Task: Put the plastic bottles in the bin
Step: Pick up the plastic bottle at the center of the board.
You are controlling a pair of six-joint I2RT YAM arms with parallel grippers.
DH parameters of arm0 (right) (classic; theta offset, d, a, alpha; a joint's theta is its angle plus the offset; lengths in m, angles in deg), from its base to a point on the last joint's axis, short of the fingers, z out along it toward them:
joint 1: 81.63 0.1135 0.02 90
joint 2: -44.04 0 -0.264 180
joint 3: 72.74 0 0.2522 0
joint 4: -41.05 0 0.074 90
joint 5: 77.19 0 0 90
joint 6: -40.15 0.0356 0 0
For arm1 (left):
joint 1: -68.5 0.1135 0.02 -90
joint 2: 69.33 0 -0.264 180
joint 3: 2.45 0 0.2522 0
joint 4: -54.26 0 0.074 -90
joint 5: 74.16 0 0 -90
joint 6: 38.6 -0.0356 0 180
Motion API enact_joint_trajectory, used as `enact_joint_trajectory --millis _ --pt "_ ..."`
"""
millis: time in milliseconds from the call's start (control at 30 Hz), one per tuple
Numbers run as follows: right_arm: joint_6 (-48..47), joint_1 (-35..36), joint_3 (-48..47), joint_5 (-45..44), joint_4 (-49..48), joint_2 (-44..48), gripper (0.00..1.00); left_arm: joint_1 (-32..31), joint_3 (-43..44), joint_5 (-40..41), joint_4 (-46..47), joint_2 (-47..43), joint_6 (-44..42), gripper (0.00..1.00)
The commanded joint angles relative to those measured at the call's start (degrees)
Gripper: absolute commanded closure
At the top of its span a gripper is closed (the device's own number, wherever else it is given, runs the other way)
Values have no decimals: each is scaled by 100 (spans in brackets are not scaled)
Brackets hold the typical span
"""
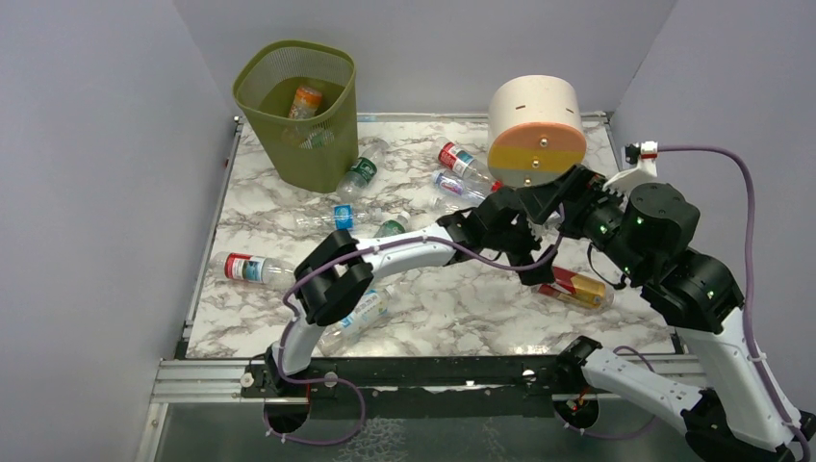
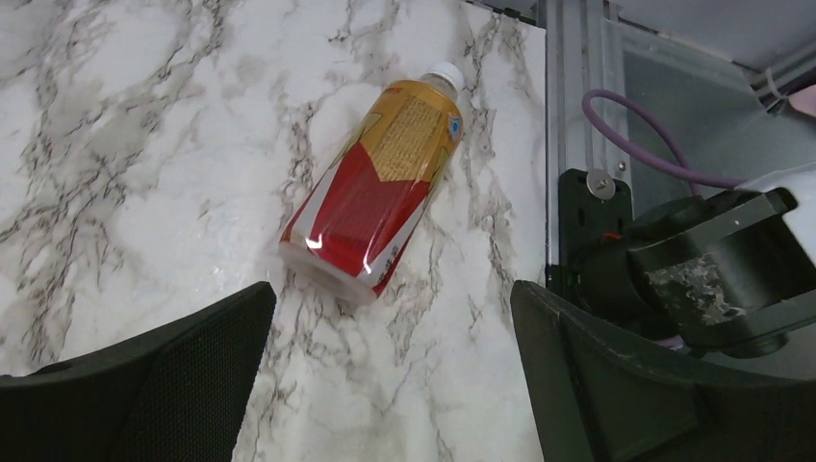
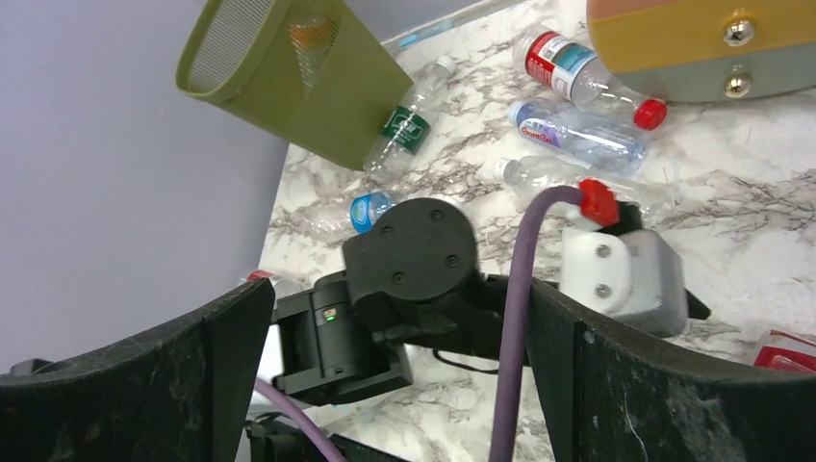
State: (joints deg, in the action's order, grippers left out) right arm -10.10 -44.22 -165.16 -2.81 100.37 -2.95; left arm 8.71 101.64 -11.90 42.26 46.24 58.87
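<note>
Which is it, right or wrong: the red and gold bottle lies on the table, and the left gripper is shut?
Wrong: the left gripper is open, not shut, as the left wrist view shows. The red and gold bottle does lie on the table.

The bin (image 1: pixel 298 115) stands at the far left corner of the table (image 1: pixel 452 308), with one bottle (image 1: pixel 305 101) inside it and another bottle (image 1: pixel 361 173) lying just beside its right side. The cylinder (image 1: pixel 535 130) sits at the far right, two bottles (image 1: pixel 465 162) just left of it. A left-edge bottle (image 1: pixel 248 269) lies well apart from a front-right bottle (image 1: pixel 575 287)
</note>
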Motion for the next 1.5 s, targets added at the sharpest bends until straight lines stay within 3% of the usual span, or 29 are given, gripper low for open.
enact_joint_trajectory --millis 0,267,467,667,1067,1467 --pt "22 12 -134 443 140 71 0 -85 455 -473 181 604 -764 1" --pt "103 12 16 721 31 177 0 -289 1060 -668 495 1359 -1393 1" --pt "81 12 61 933 -61 137 0 -353 2250 -906 -162 2142 -1713 1" --pt "85 12 188 1032 -159 124 1 -399 2790 -1217 -439 2607 -1765 1" --pt "104 12 522 1192 -380 150 0 -484 2800 -1259 -468 2986 -1695 2" --pt "104 12 587 1228 -487 136 0 -579 2595 -22 -485 3042 -1914 11"
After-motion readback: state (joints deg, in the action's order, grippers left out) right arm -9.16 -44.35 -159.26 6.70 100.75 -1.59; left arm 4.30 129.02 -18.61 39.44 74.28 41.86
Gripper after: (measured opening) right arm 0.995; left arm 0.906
